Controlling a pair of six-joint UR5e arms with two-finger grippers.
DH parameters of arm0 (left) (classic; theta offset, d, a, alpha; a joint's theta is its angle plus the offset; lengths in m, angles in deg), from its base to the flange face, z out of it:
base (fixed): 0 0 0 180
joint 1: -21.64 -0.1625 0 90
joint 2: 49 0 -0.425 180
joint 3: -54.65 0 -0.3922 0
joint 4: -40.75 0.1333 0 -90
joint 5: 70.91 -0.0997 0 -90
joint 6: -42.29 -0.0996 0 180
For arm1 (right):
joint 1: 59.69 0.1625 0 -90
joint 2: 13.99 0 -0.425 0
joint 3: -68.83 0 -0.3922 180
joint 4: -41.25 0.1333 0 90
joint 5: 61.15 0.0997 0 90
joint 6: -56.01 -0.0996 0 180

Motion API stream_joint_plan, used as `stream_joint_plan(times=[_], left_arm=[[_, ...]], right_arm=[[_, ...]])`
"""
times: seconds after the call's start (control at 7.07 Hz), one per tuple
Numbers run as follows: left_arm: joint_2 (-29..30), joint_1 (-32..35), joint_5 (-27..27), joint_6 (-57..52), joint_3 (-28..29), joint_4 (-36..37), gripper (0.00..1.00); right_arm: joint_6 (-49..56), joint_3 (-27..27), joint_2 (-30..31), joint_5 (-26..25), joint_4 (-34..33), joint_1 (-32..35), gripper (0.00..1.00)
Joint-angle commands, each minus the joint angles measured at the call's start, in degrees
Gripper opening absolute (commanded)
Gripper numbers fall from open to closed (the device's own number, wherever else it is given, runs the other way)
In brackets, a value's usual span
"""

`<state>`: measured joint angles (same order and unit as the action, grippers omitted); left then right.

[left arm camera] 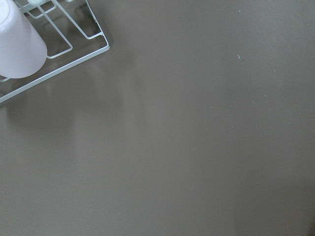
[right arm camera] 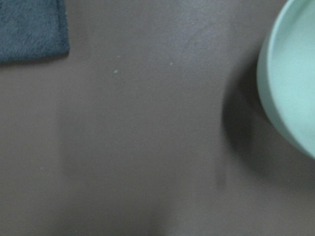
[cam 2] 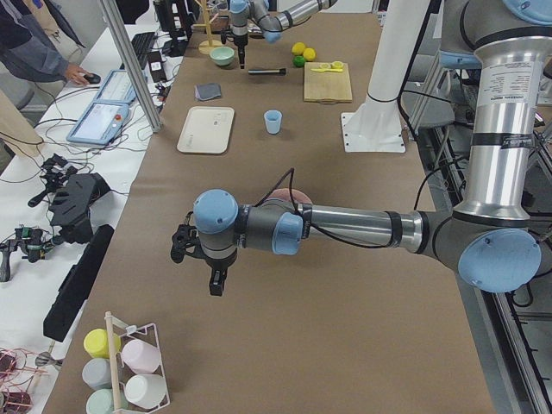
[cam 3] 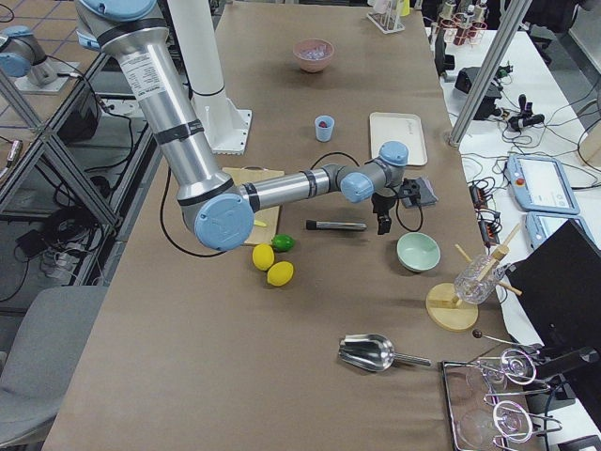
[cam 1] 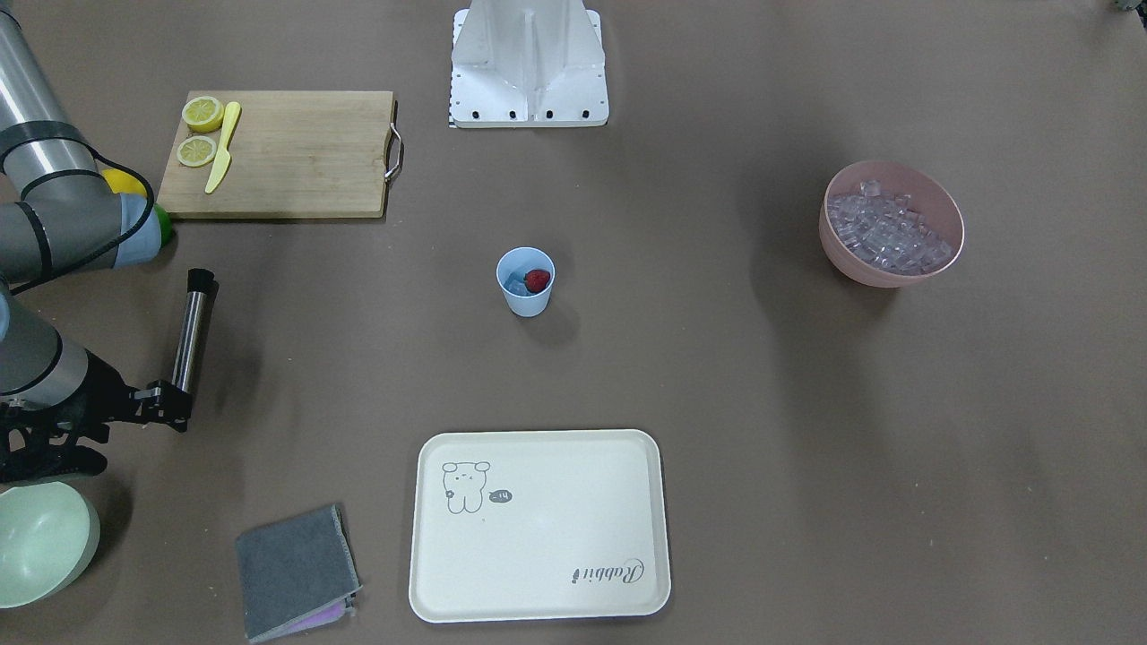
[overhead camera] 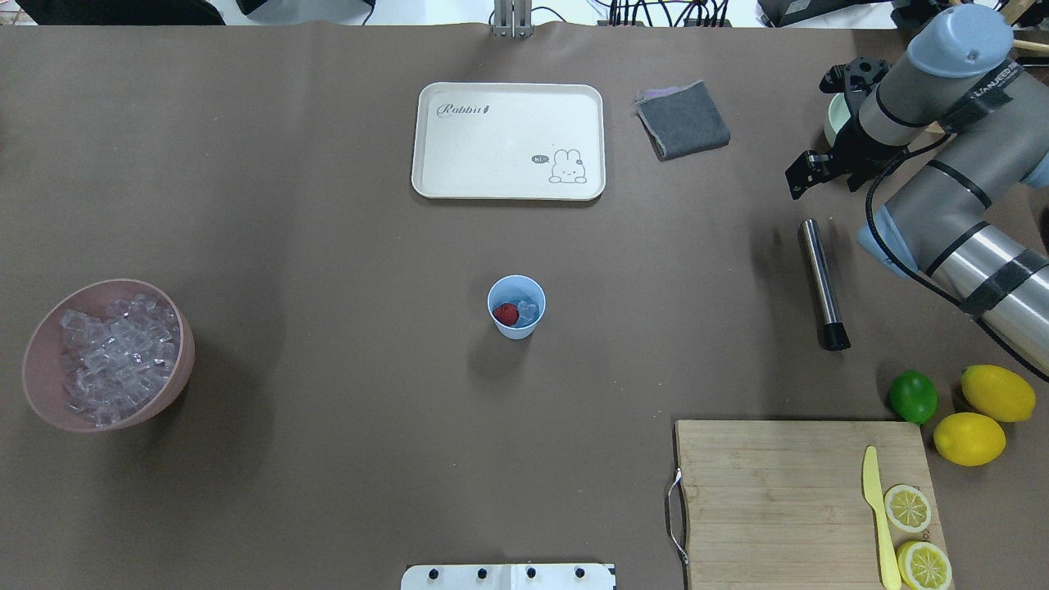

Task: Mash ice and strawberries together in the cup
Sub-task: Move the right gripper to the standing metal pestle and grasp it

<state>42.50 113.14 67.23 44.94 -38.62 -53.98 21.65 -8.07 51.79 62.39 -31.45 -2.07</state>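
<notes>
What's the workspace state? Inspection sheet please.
Surface: brown table, no spills seen.
Job's things: cup mid-table, upright, holding strawberry and some ice; more ice in pink bowl; muddler lying flat.
Clutter: tray, cloth, cutting board with knife and lemon halves, lemons, lime, green bowl.
Grippers: right gripper near muddler's end, empty, jaws unclear; left gripper over bare table, unclear.
Cables: black cable looped along right arm.
Surroundings: cup rack, scoop at the table ends; person at side desk.

We note a long table (overhead camera: 328, 205) under a matte brown cover, evenly lit from above, with soft shadows. Along its operators' side runs a white bench (cam 3: 563, 94), and aluminium posts (cam 3: 485, 70) rise between the two. Beyond the opposite side: tan tiled floor (cam 3: 56, 23), a metal-tube frame (cam 3: 56, 132), a grey chair (cam 3: 38, 366).
</notes>
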Motion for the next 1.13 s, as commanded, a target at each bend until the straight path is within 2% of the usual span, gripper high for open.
stream_joint_plan(times=[0.0, 0.14, 0.42, 0.85, 0.99], left_arm=[[-0.53, 0.00, -0.15, 0.07, -1.04, 0.16, 0.97], [-0.53, 0.00, -0.16, 0.07, -1.04, 0.16, 0.97], [-0.44, 0.00, -0.16, 0.24, -1.30, 0.25, 0.97], [-0.09, -0.09, -0.42, 0.24, -1.13, 0.33, 0.97], [0.00, -0.09, -0.42, 0.24, -1.30, 0.33, 0.97]], right_arm=[[-0.88, -0.62, 0.75, 0.13, 0.10, -2.68, 0.97], [-0.88, -1.50, 1.62, 0.13, 0.10, -2.78, 0.93], [-0.70, -1.59, 3.30, 0.13, 0.19, -2.86, 0.62], [-1.67, -3.08, 4.71, 0.13, 0.10, -4.00, 0.52], [-2.19, -3.43, 4.97, 0.13, 0.19, -4.27, 0.44]])
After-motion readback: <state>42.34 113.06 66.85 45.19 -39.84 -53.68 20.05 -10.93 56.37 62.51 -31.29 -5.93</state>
